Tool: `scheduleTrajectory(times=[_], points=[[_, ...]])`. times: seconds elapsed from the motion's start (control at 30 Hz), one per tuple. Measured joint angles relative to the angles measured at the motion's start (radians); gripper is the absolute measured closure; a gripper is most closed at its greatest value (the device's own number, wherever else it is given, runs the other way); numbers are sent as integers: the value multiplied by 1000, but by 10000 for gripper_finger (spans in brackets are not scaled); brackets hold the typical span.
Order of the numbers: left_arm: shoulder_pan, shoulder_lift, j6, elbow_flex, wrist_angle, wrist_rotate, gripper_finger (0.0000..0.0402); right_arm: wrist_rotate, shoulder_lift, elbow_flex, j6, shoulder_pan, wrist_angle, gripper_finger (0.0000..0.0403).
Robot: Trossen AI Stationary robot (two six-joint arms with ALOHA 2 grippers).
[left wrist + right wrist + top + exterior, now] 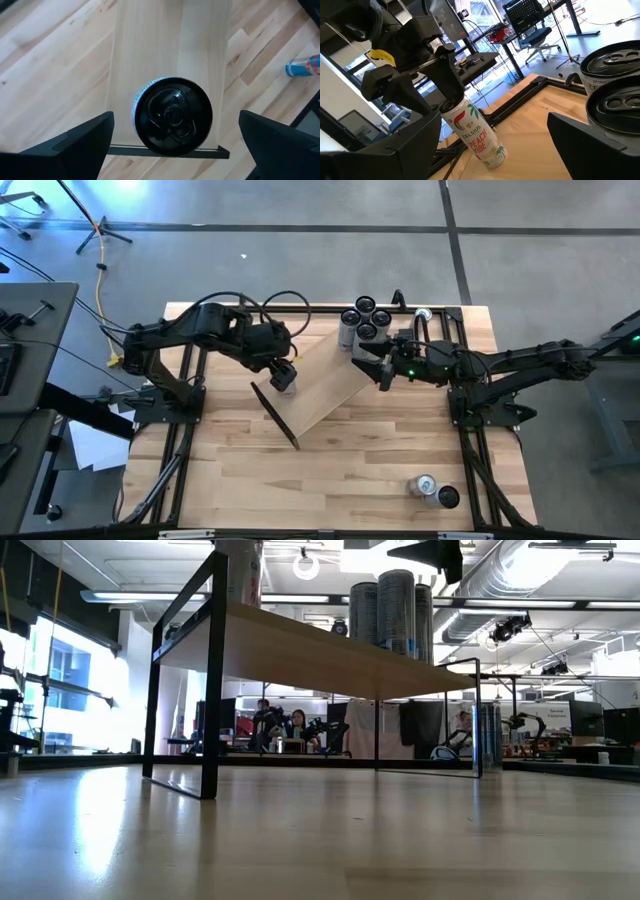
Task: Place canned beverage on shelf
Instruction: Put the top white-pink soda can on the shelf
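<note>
The shelf (pixel 330 385), a pale wood board on thin black brackets, stands slantwise on the middle of the table. A white can with a black top (pixel 172 120) stands upright on the board near its left bracket end (pixel 275 415). It also shows in the right wrist view (pixel 476 136). My left gripper (pixel 284 377) hovers right above this can, open, with its fingers (pixel 85 145) on either side of the can and apart from it. Several black-topped cans (pixel 362 320) stand in a group on the shelf's far right end. My right gripper (pixel 385 370) is open and empty beside them.
Two cans (pixel 435 490) stand on the table near its front right corner. Another can (pixel 423 315) stands at the far right by the black frame rail. The table's near middle and near left are bare wood (pixel 300 480). People sit in the room behind the table (pixel 290 725).
</note>
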Motion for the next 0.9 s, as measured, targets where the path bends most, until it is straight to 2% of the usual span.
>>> scheduleTrajectory(times=[0.2,0.43,0.77,0.9], points=[[0,6,6,0,0,7,3,0,0,0,0,0,0,52],[0,10,6,0,0,60,3,0,0,0,0,0,0,52],[5,32,-5,-1,0,58,3,0,0,0,0,0,0,52],[5,55,27,-1,1,107,3,0,0,0,0,0,-1,52]])
